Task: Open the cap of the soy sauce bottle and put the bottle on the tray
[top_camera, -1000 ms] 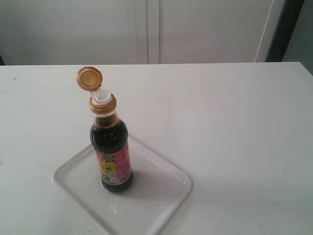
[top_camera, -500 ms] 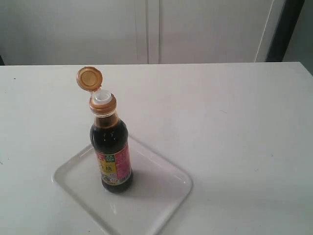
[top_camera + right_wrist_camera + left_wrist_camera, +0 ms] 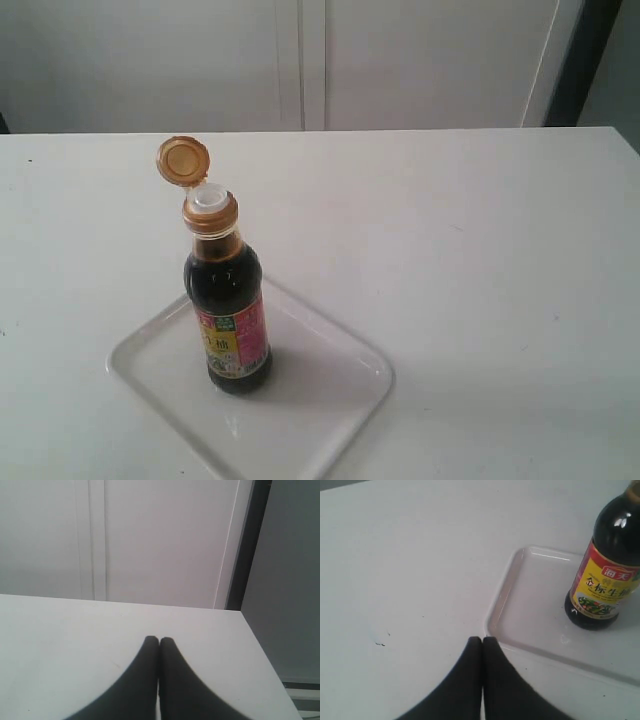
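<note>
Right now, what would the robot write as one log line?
bottle: upright on tray | cap: open | left gripper: shut, empty | right gripper: shut, empty

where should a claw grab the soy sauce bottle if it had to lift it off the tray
Grip the soy sauce bottle around its labelled body, coming in level from the side. It stands upright on the tray and its cap is flipped open, so a top grasp looks awkward.
</note>
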`<state>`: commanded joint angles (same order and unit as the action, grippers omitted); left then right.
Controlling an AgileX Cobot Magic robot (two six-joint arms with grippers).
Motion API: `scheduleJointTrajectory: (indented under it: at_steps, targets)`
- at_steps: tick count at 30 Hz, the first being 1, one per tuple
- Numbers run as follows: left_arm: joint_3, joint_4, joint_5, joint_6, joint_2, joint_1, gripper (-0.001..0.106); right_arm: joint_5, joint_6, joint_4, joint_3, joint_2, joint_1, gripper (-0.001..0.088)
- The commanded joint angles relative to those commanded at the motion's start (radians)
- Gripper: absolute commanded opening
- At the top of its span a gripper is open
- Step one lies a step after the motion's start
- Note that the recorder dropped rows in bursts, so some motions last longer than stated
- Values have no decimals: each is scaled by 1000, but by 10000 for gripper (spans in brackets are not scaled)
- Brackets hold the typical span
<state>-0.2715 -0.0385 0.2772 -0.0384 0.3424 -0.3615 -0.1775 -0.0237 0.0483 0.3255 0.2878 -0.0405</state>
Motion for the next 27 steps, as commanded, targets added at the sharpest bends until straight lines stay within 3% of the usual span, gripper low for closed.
scheduleJointTrajectory:
  at_steps: [10,18,27]
  targets:
    - [104,15,2,38,-193,7,0,0,0,0,0,0,0,0]
    - [160,56,9,38,-309,111,0,0,0,0,0,0,0,0]
    - [213,101,4,66,-342,165,0,0,0,0,0,0,0,0]
